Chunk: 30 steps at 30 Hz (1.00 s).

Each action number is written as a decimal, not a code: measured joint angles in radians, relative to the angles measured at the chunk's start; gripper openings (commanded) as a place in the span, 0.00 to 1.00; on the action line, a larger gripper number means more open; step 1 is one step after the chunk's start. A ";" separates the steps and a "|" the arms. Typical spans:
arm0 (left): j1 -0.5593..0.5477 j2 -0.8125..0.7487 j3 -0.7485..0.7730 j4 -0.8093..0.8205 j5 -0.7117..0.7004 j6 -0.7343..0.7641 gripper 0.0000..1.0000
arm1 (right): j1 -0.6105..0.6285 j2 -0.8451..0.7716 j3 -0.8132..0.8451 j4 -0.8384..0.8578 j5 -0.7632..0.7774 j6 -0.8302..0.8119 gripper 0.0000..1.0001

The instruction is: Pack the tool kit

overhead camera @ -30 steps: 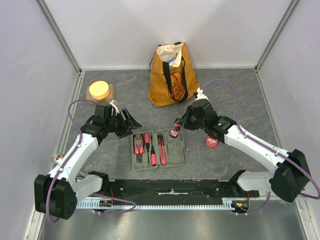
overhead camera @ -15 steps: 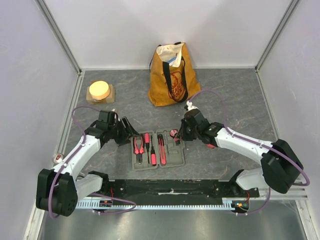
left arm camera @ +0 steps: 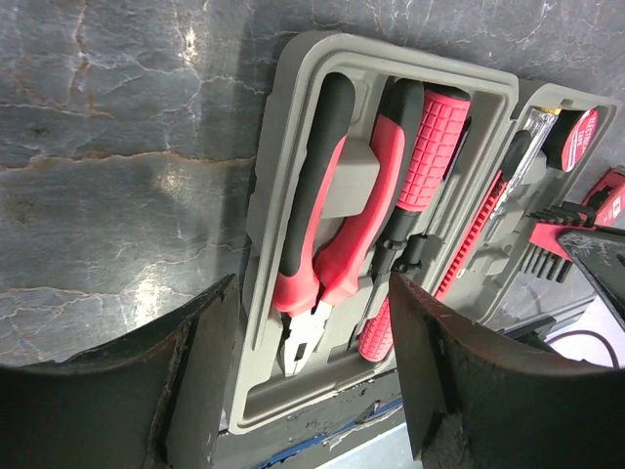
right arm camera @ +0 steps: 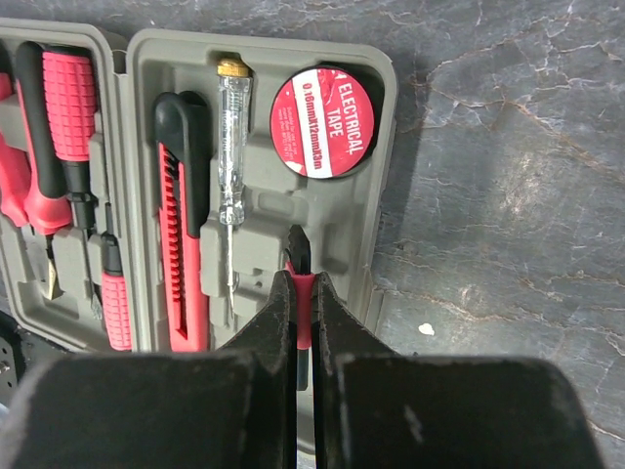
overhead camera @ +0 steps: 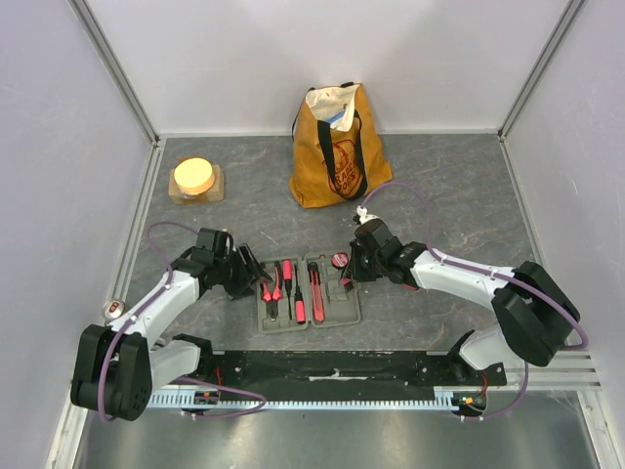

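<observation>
The tool kit case (overhead camera: 337, 305) lies open and flat between my arms. Its left half holds red-and-black pliers (left arm camera: 332, 225) and screwdrivers (left arm camera: 430, 147). Its right half holds a red knife (right arm camera: 181, 234), a clear tester screwdriver (right arm camera: 229, 147) and a roll of electrical tape (right arm camera: 320, 122). My left gripper (left arm camera: 311, 288) is open, hanging over the back left part of the left half with the plier jaws between its fingers. My right gripper (right arm camera: 304, 278) is shut on a small red holder of black hex keys (right arm camera: 304, 256), low over the right half's moulded slots (right arm camera: 342, 220).
A mustard-yellow tote bag (overhead camera: 337, 147) stands at the back centre. A round yellow-topped block (overhead camera: 194, 178) sits at the back left. The black rail (overhead camera: 332, 366) with the arm bases runs just in front of the case.
Both grippers came in toward the case. The left one moved nearer and down, over the pliers. The right one carried the hex keys nearer, over the right half.
</observation>
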 measured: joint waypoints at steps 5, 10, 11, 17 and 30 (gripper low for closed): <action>0.000 0.016 0.000 0.021 0.004 -0.011 0.66 | 0.000 0.021 -0.019 0.022 -0.001 -0.001 0.00; 0.000 0.021 -0.018 0.053 0.023 -0.025 0.64 | 0.003 0.021 -0.040 0.053 0.000 0.005 0.00; 0.001 0.024 -0.024 0.061 0.025 -0.028 0.63 | 0.004 0.021 -0.044 0.060 0.000 0.008 0.00; 0.006 0.041 -0.048 0.085 0.040 -0.042 0.62 | 0.005 0.021 -0.060 0.103 0.017 0.039 0.00; 0.006 0.046 -0.049 0.092 0.058 -0.042 0.62 | 0.006 0.019 -0.065 0.132 0.075 0.061 0.00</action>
